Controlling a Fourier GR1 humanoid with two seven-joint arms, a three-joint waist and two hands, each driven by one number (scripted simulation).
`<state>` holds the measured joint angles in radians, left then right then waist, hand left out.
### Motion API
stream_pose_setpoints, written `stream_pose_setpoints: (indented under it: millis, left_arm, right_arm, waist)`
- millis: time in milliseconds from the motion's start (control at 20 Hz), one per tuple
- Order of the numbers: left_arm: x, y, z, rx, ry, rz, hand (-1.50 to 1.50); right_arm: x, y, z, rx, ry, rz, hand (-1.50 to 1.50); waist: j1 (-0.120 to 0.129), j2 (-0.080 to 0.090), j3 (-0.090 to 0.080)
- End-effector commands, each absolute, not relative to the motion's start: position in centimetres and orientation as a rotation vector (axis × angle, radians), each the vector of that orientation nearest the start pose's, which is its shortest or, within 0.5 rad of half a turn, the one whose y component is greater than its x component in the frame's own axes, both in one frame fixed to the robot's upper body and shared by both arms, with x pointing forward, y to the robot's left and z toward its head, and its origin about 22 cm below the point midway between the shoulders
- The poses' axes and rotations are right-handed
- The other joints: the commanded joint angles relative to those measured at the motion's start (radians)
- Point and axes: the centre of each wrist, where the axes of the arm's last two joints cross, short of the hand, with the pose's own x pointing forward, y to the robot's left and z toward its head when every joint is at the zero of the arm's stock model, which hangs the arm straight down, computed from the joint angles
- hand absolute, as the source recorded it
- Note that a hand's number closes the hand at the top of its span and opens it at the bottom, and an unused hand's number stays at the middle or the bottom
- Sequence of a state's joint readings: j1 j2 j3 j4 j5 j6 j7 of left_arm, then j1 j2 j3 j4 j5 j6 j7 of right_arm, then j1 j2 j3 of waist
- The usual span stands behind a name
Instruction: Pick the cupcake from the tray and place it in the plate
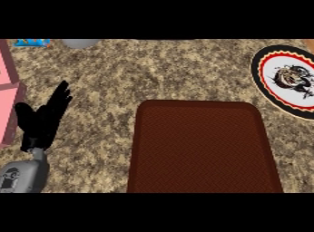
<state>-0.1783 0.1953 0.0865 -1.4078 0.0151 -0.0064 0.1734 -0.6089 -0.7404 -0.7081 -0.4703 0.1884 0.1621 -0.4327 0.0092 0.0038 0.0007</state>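
We see no cupcake on the brown tray [203,147] or the plate [290,81], upper right. Our left hand [42,120] rests with fingers straight and apart at the frame's left, so we cannot yet choose a grasp.

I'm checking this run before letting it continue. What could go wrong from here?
No cupcake shows on the brown tray or anywhere else in view, so a pick may close on nothing. The plate lies far right, partly cut off by the view's edge, while only the left hand shows, open, at the opposite side.
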Motion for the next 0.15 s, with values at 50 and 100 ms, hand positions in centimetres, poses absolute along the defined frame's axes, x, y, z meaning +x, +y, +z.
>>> stream_pose_setpoints:
  millis: [50, 100]
  left_arm:
    - [28.2, 28.0, -0.4, 0.168, -1.403, -0.078, 0.0]
    - [28.8, 27.6, 0.8, 0.178, -1.411, -0.089, 0.0]
  right_arm:
    - [29.3, -54.4, 9.7, -0.704, -1.59, -0.096, -1.5]
    - [28.9, -54.6, 10.1, -0.677, -1.606, -0.092, -1.5]
  waist:
    - [0.002, 0.001, 0.0]
    - [-0.005, -0.002, 0.0]
